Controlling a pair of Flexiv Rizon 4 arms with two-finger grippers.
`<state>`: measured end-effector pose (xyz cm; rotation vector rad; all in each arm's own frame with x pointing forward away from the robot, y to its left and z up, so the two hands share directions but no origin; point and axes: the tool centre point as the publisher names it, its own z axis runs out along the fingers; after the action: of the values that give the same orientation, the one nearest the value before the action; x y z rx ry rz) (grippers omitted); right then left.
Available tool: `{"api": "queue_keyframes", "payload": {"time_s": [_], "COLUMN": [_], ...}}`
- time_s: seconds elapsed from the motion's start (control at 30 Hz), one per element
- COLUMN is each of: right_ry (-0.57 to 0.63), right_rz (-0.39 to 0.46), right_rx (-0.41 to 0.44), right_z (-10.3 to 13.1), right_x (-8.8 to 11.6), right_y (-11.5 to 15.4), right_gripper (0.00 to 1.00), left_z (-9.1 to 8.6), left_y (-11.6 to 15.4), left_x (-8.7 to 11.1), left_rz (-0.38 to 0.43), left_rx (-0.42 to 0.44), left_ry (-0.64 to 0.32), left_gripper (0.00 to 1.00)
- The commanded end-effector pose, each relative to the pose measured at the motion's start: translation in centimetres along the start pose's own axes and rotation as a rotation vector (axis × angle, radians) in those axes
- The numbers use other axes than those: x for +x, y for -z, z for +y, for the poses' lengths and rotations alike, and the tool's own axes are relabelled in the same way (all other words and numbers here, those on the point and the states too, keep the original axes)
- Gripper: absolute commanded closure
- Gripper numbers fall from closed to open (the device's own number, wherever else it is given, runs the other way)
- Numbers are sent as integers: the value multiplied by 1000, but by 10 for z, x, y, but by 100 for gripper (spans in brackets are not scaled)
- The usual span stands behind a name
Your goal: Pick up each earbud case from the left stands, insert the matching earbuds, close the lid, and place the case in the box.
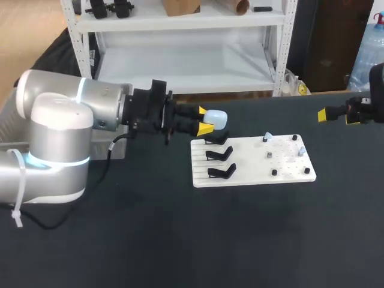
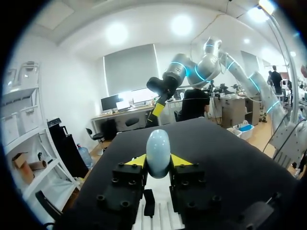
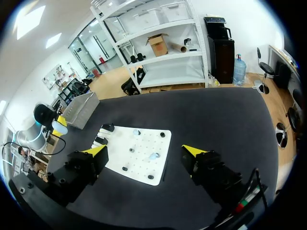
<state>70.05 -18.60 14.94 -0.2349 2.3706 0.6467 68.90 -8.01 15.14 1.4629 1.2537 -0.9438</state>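
- Dark worktop [image 1: 150,240] carried a white board [image 1: 252,171] near its middle, lying flat.
- Board's left part: three black stands [image 1: 221,172] in a row running near to far.
- Board's right part: a few short black pegs [image 1: 274,172] and two small pale pieces [image 1: 302,150], prob. earbuds but too small to tell for sure. One sat nr the right edge, the other nr the far edge.
- Left arm [image 1: 60,138] entered from the left side, wrist level, pointing twd the board's far-left corner.
- Left gripper [image 2: 158,162]: fingers narrow, pressed from both sides on the pale blue earbud case [image 2: 158,152].
- Case was egg-shaped, lay on its side betw. the yellow tips and stuck out past them. It looked closed.
- In the head view the case hung over the board's far-left corner, above the farthest stand. It hung well clear of the stand.
- Right gripper [image 3: 144,151]: fingers wide apart, gripping nothing. In its own wrist view the board lay ahead of it and lower down, well apart.
- In the head view the right gripper sat by the far-right part of the worktop, fingers pointing twd the left, well apart from the board and from the left gripper.
- Grey box [image 3: 79,110] stood at the worktop's far-left edge, behind the left arm. The arm hid most of it in the head view, so couldn't tell if it rested on the worktop or just beside it.
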Motion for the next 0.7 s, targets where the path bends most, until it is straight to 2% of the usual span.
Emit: {"api": "queue_keyframes", "payload": {"time_s": [0.03, 0.17, 0.37, 0.43, 0.7], "right_ry": [0, 0, 0, 0, 47], "right_rz": [2, 2, 2, 2, 26], "right_rx": [0, 0, 0, 0, -27], "right_z": [0, 0, 0, 0, 35], "right_x": [0, 0, 0, 0, 16], "right_y": [0, 0, 0, 0, 12], "right_gripper": [0, 0, 0, 0, 0], "left_z": [-3, -3, -7, -8, -10], "left_y": [0, 0, -4, -7, -21], "left_x": [0, 0, -2, -3, -6], "left_rz": [-2, -2, -75, -65, -93], "left_rx": [-21, -21, -53, -47, -27], "left_ry": [-2, -2, 33, 24, 21], "left_gripper": [100, 100, 100, 100, 100]}}
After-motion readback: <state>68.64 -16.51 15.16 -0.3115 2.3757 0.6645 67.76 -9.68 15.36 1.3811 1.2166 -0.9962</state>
